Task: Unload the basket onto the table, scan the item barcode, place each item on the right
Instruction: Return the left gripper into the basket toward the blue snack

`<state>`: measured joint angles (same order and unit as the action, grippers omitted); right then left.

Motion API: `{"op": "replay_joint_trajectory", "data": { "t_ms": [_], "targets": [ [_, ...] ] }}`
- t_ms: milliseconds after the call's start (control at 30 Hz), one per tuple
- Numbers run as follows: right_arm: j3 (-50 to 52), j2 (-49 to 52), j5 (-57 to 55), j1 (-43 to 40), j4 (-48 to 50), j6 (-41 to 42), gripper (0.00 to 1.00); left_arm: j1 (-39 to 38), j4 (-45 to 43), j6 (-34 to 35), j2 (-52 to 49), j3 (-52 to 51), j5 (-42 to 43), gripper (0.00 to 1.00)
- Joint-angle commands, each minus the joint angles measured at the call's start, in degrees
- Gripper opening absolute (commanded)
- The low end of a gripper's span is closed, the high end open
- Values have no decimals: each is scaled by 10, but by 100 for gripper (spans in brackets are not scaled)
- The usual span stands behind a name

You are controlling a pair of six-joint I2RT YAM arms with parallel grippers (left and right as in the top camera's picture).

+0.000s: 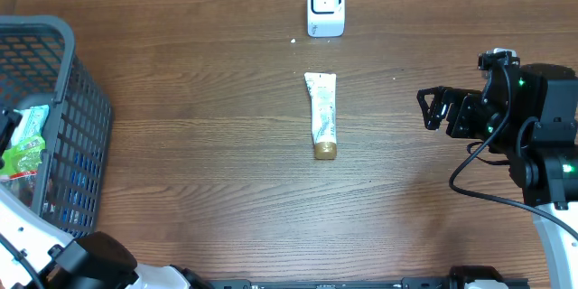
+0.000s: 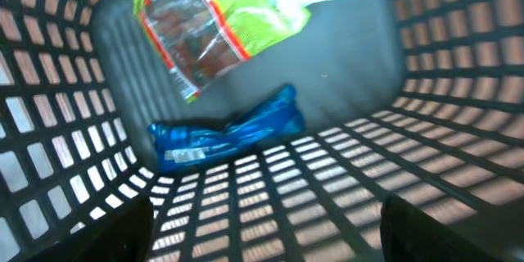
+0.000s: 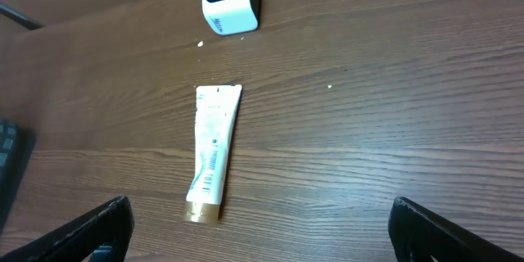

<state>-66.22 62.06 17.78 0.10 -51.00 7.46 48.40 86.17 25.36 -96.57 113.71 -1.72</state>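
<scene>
Tube [image 1: 322, 115] flat at mid-table, both grippers empty

White tube with a gold cap lies at the middle of the wooden table [image 1: 199, 72]. Its length runs from the near edge toward the far edge, cap end nearer, crimped end farther. Nothing touches it. The white scanner [image 1: 325, 5] stands upright close to the far edge, in line with the tube's crimped end and apart from it.

The right gripper [image 1: 432, 110] hovers near the right edge, well apart from the tube, its fingers spread wide with nothing between them. Its wrist camera looks across the table at the tube and the scanner beyond.

The grey mesh basket [image 1: 72, 99] sits at the left edge. The left gripper [image 2: 266, 225] is above it, fingers wide apart and holding nothing. Ahead of it, on the basket floor, lies a blue packet [image 2: 229, 131]. Beyond that, against the far wall of the basket, lies a green packet [image 2: 221, 29] with a clear window edged in red.
</scene>
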Motion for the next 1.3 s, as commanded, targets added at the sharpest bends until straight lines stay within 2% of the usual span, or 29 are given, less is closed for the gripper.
{"op": "replay_joint_trajectory", "data": {
  "t_ms": [0,300,433,533,833,967,1100,1133,1200,1267],
  "targets": [
    [-17,0,3,2,3,-2,100,4,-15,21,6,-63,-17,80],
    [-17,19,3,2,-3,-2,100,4,-141,14,6,-251,-17,84],
    [-17,24,4,2,-5,-2,100,4,-208,-15,6,-321,-17,95],
    [-17,24,3,2,-5,-2,100,3,-251,-45,6,-367,-15,100],
    [-17,24,3,2,-1,-2,100,3,-371,-76,6,-486,-10,99],
    [-17,24,4,2,0,-2,100,3,-409,-76,6,-523,-10,89],
    [-17,24,3,2,-1,-2,100,3,-426,-76,6,-544,-11,74],
    [-17,24,3,2,-1,-2,100,3,-427,-76,6,-546,-10,66],
    [-17,24,3,2,0,-2,100,3,-427,-76,6,-547,-11,42],
    [-17,24,3,2,-1,-2,100,3,-428,-76,6,-547,-11,25]
  ]
}}
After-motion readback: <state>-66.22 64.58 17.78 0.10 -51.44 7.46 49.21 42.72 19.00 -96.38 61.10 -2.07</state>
